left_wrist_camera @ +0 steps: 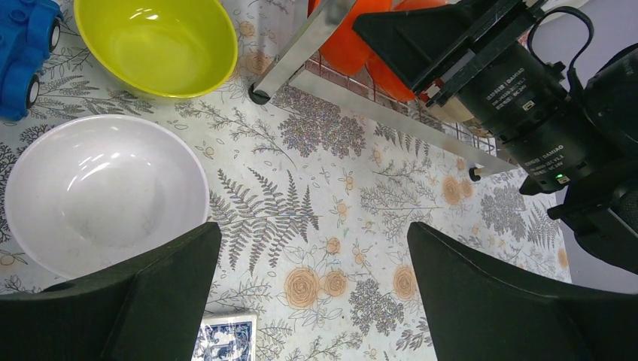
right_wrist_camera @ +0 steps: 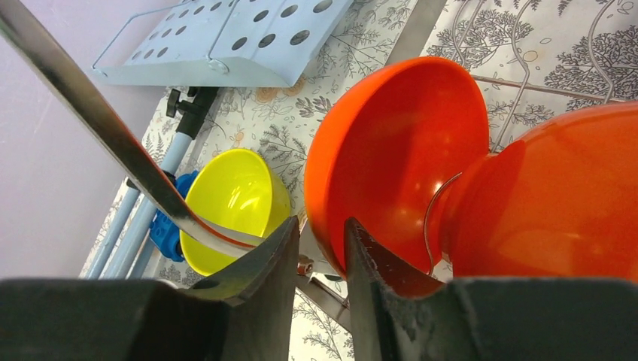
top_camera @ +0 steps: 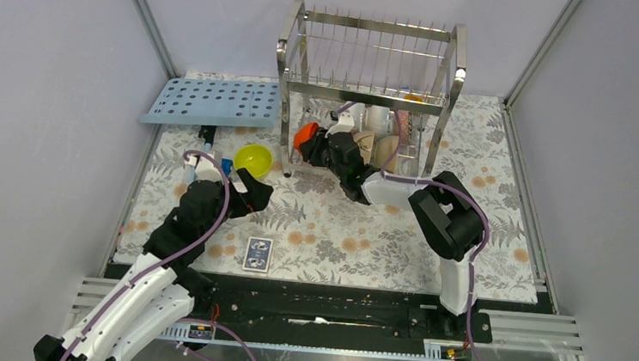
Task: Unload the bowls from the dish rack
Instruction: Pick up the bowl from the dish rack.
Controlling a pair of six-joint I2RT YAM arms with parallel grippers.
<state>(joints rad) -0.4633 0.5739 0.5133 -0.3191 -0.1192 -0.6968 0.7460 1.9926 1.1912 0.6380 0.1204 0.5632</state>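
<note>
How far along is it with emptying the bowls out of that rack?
Done: a yellow bowl and a white bowl sit on the table by the left arm. In hand: the right claw has its fingers either side of the rim of an orange bowl in the rack; whether it grips yet I cannot tell. Left: a second orange bowl beside it and at least a beige bowl further along.
</note>
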